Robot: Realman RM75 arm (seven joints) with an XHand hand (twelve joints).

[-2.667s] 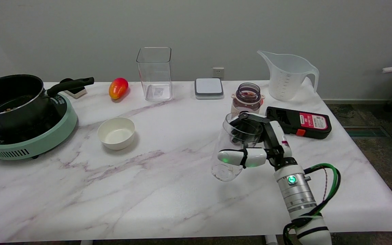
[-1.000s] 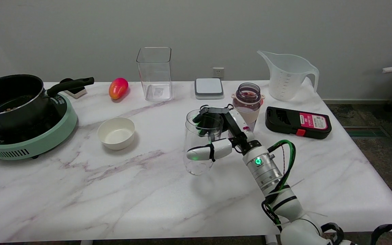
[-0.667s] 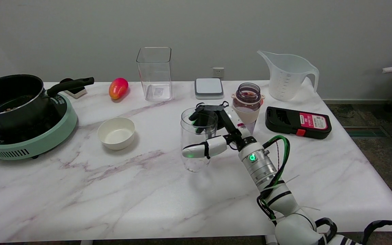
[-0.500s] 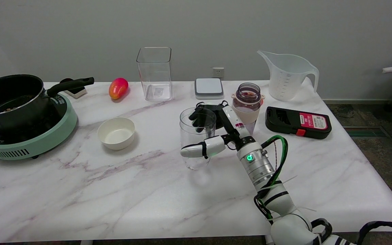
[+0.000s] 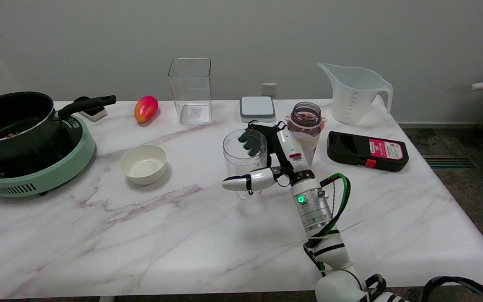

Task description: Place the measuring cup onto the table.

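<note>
Head view, only one I have: my right arm comes in from the lower right, white links with a green-lit silver wrist, running up and left toward table centre. The right black-and-white hand (image 5: 266, 161) is wrapped around the clear round measuring cup (image 5: 244, 161): thumb lies across the cup's near side low down, the dark fingers (image 5: 250, 141) curl over the far rim and show through the clear wall. So the hand is clamped on the cup, not spread. Cup is upright, mouth up, about mid-table, just left of the small clear jar with a purple-tinted top (image 5: 305, 126). Can't tell if its base actually touches the white marble-pattern table (image 5: 99, 235). Rest of table: large translucent plastic jug with handle (image 5: 352, 93) at the far right, black flat box with a pink-red label (image 5: 367, 151) near it, grey-and-white square lid (image 5: 257, 108) at the back centre, tall clear square container (image 5: 190, 90) left of that, red-orange mango (image 5: 145, 108) further left, white round bowl (image 5: 143, 163) in front, and a black saucepan (image 5: 13, 121) sitting on a mint-green induction hob (image 5: 36, 172) at the far left.
</note>
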